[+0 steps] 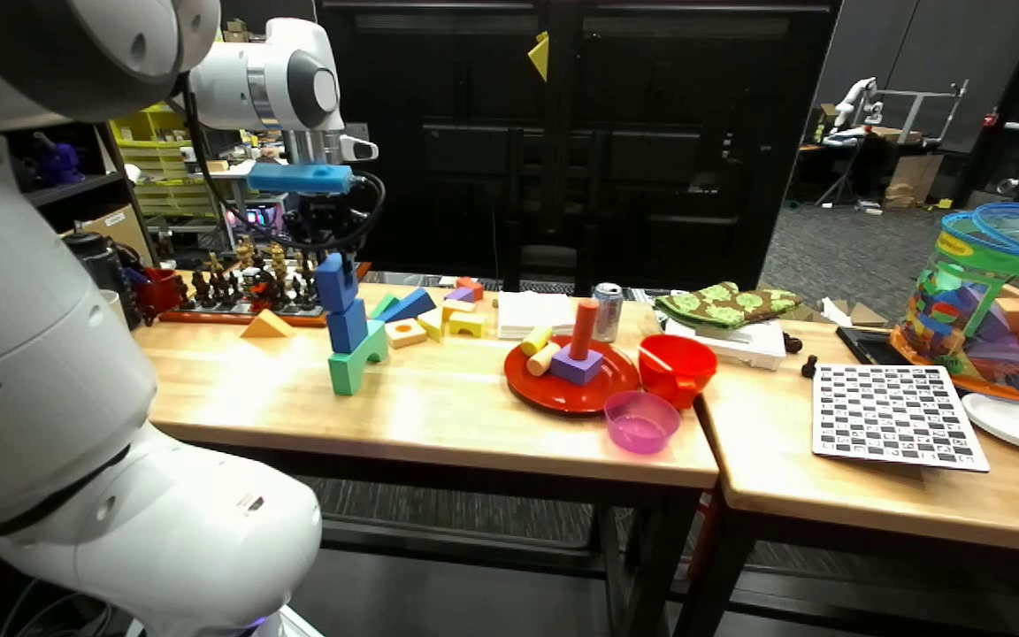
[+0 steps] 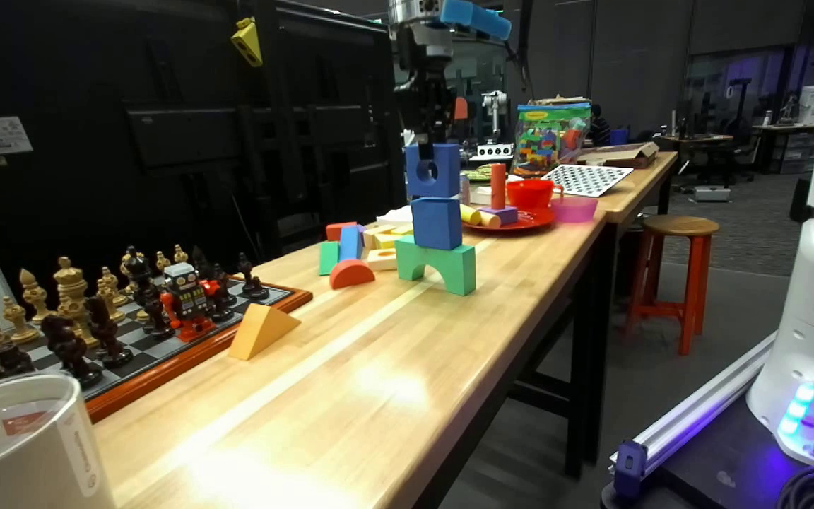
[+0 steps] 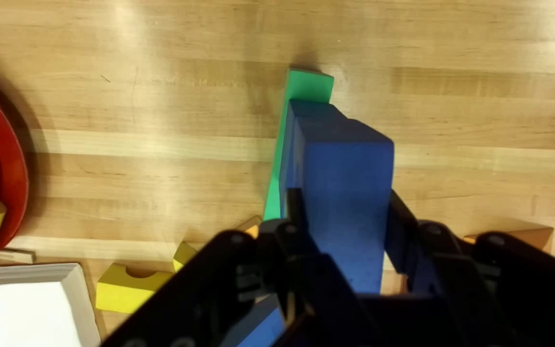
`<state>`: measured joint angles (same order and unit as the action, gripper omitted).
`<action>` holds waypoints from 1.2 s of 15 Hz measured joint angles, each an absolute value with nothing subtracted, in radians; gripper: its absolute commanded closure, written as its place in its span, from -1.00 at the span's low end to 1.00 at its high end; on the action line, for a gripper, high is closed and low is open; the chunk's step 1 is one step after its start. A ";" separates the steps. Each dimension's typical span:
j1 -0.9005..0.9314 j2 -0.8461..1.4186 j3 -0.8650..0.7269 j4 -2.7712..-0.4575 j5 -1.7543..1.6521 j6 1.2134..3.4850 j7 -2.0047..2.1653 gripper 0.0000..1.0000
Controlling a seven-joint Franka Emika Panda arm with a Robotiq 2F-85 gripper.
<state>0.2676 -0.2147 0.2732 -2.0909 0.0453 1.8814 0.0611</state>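
My gripper (image 3: 343, 197) is shut on a blue block with a round hole (image 2: 442, 182), its fingers pressed against two opposite sides. Directly beneath that block stands a plain blue block (image 2: 437, 226). The two seem to meet, the upper one slightly offset; whether its full weight rests there I cannot tell. A green arch block (image 2: 458, 265) on the table carries the lower blue block. Seen in the wrist view, the held block hides most of the lower one, and one end of the green arch (image 3: 309, 86) sticks out past them.
Loose blocks, among them a yellow arch (image 1: 467, 324), lie behind the stack. An orange triangle (image 2: 260, 332) sits near the chessboard (image 2: 188, 339). Farther along are a red plate (image 1: 563, 403) bearing blocks, a red cup (image 1: 678, 367) and a pink bowl (image 1: 642, 425).
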 measured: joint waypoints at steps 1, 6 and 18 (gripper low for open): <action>0.268 -0.213 0.272 -2.091 0.048 1.881 0.060 0.70; 0.265 -0.206 0.269 -2.091 0.072 1.881 0.050 -0.51; 0.265 -0.205 0.269 -2.088 0.077 1.880 0.050 -1.00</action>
